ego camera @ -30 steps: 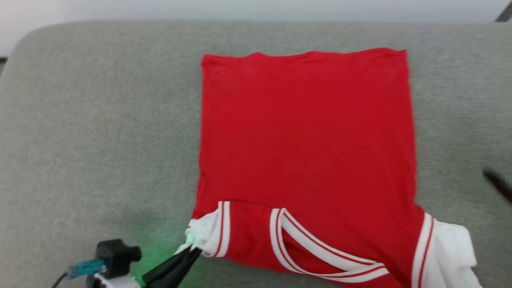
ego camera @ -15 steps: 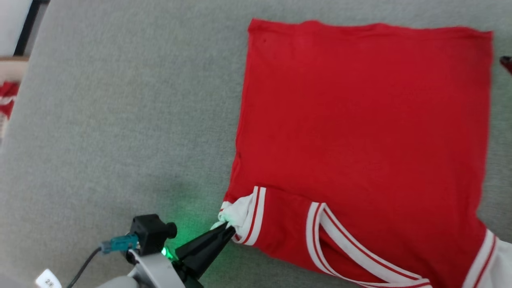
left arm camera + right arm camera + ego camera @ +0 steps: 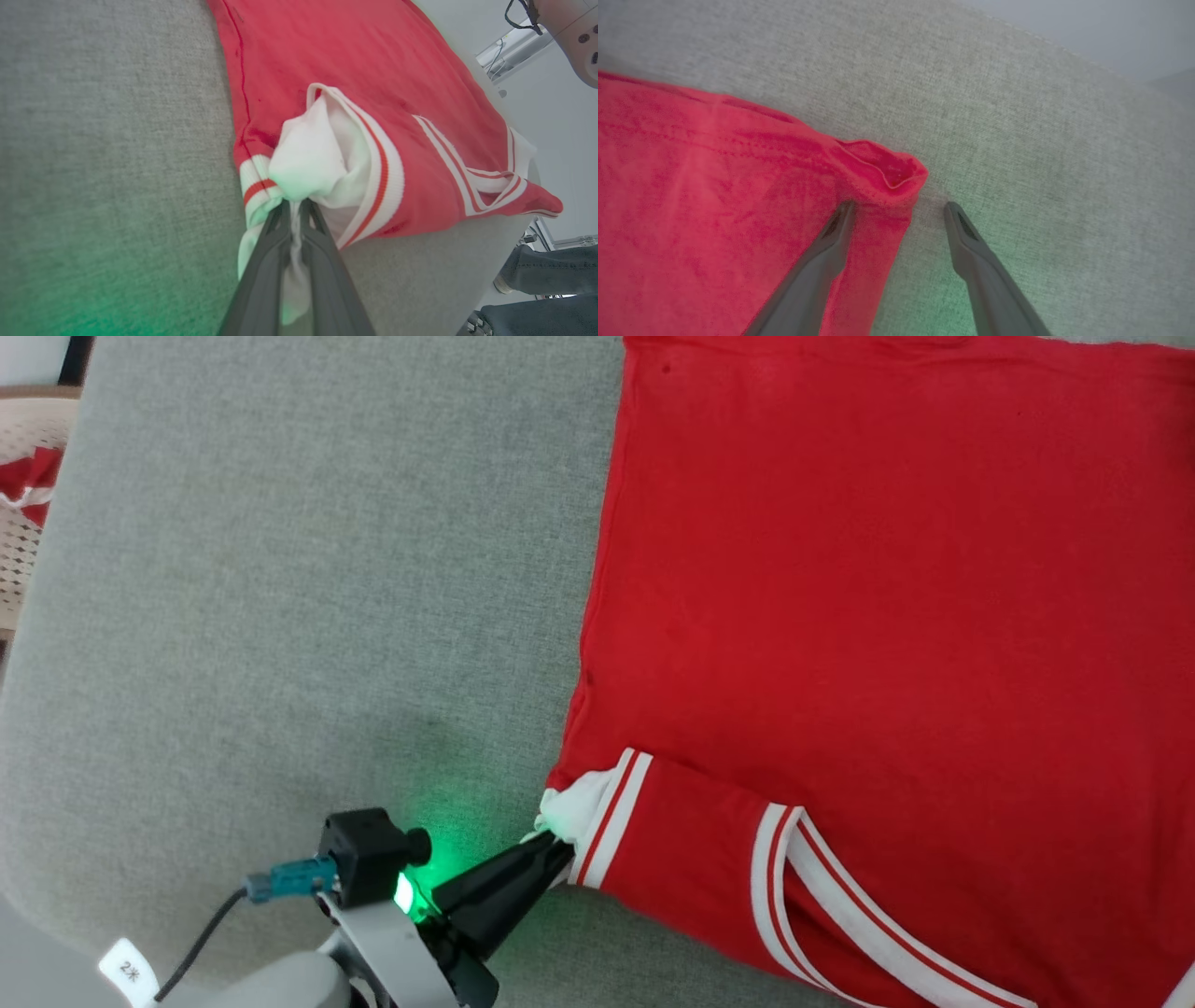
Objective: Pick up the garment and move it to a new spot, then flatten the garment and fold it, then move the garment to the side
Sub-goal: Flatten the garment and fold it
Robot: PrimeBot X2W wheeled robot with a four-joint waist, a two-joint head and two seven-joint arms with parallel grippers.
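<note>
Two holds for your flattening pull: left gripper [image 3: 293, 207] clamps white sleeve [image 3: 308, 158] of red jersey T-shirt [image 3: 887, 616]; right gripper [image 3: 899, 205] spread astride hem corner [image 3: 887, 172].

Soft matt cloth garment [image 3: 887, 616] lies on coarse woven grey surface [image 3: 308, 569].

Grey fabric surf. [image 3: 280, 569], pers. in jeans [image 3: 546, 268]

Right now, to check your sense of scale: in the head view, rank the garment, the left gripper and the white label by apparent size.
Largest: the garment, covering the right half.
Next: the left gripper, shut on the garment.
Smallest: the white label at the lower left.
None look close.
</note>
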